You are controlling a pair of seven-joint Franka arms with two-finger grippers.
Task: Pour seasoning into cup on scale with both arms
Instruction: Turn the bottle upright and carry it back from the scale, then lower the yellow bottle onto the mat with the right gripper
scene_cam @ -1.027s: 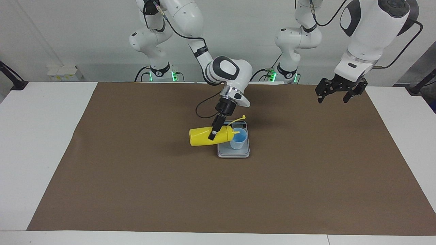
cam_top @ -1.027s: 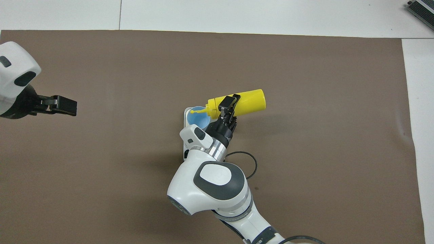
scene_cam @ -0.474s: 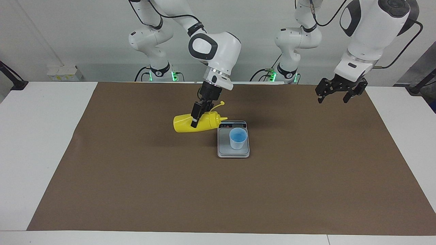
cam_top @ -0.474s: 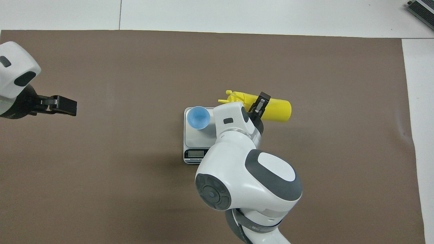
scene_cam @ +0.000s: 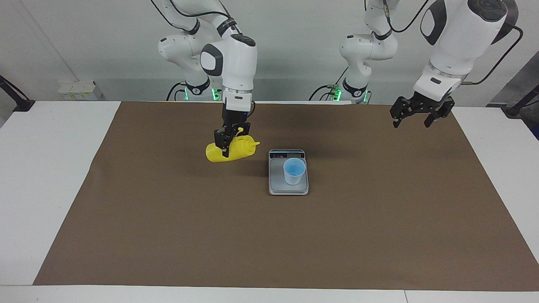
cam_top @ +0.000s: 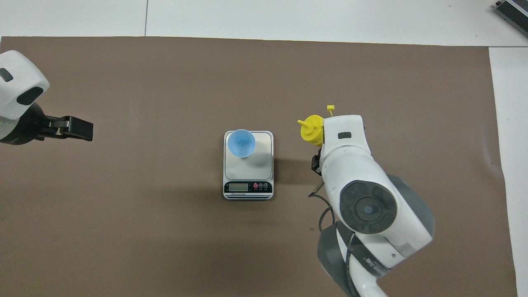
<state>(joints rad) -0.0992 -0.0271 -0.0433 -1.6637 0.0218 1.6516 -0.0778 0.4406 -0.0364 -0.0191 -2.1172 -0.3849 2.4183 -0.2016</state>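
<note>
My right gripper (scene_cam: 225, 145) is shut on the yellow seasoning bottle (scene_cam: 236, 150). It holds the bottle tilted over the mat beside the scale, toward the right arm's end of the table, nozzle pointing at the scale. In the overhead view only the bottle's nozzle top (cam_top: 312, 129) and cap strap show; the wrist hides the rest. The light-blue cup (scene_cam: 294, 170) (cam_top: 241, 143) stands upright on the silver-grey scale (scene_cam: 276, 182) (cam_top: 260, 163), whose display end is nearer the robots. My left gripper (scene_cam: 413, 118) (cam_top: 77, 128) waits open in the air over the mat at the left arm's end.
A brown mat (scene_cam: 269, 235) (cam_top: 165, 82) covers most of the white table (scene_cam: 50, 168). A dark object (cam_top: 513, 10) lies at the table's corner, farthest from the robots at the right arm's end.
My right gripper has carried the bottle from over the cup to over the mat toward the right arm's end, turning it more upright. The left arm has not moved.
</note>
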